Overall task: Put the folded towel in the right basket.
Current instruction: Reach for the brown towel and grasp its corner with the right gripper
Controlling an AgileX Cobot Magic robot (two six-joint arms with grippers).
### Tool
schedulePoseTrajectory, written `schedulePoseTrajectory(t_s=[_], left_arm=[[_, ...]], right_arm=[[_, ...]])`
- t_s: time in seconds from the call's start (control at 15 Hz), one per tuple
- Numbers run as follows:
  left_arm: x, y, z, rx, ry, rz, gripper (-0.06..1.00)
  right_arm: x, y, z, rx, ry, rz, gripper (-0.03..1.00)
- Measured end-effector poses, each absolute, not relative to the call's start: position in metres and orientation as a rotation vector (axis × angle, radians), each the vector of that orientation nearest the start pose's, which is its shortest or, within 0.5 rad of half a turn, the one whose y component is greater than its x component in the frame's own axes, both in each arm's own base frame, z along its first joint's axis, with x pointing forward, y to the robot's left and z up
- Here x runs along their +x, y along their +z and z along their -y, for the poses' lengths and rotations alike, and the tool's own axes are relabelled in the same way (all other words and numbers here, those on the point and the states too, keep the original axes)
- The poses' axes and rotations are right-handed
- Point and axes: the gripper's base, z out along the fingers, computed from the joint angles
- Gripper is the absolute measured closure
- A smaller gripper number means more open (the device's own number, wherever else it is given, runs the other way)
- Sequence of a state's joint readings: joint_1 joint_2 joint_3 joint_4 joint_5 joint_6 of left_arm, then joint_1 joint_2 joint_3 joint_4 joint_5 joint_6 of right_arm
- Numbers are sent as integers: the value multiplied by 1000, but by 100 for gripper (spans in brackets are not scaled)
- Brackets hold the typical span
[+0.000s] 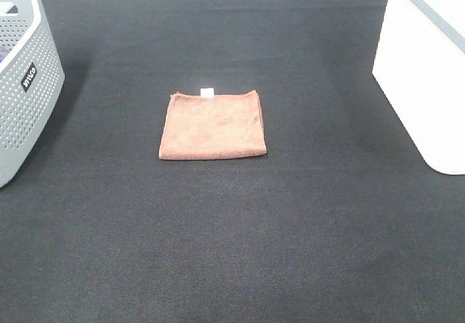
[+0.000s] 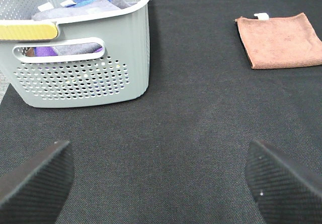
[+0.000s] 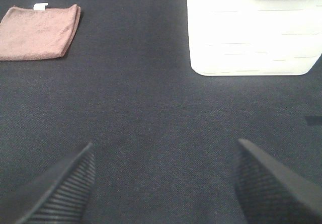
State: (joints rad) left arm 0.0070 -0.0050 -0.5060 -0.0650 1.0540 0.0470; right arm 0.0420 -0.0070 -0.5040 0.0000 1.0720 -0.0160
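The folded towel (image 1: 213,125), a rust-brown square with a small white tag on its far edge, lies flat on the black mat in the middle. It also shows in the left wrist view (image 2: 280,40) and the right wrist view (image 3: 38,31). The right basket (image 1: 425,62), large and white, stands at the right edge; the right wrist view shows its side (image 3: 251,30). Neither gripper shows in the high view. My left gripper (image 2: 161,183) is open and empty, well short of the towel. My right gripper (image 3: 163,183) is open and empty, apart from towel and basket.
A grey perforated basket (image 1: 22,91) with a black label stands at the left edge; the left wrist view shows it (image 2: 83,68) holding several cloths. The black mat (image 1: 232,250) covers the whole table.
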Motion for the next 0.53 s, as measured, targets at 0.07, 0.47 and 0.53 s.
schedulePoseTrajectory(t_s=[0.07, 0.47, 0.53], left_arm=[[-6, 280, 5, 44, -43, -2025, 7], [-6, 280, 5, 44, -43, -2025, 7], [-6, 280, 5, 44, -43, -2025, 7]], right_arm=[[-7, 277, 0, -59, 16, -2044, 25], [-7, 277, 0, -59, 16, -2044, 25], [-7, 277, 0, -59, 16, -2044, 25]])
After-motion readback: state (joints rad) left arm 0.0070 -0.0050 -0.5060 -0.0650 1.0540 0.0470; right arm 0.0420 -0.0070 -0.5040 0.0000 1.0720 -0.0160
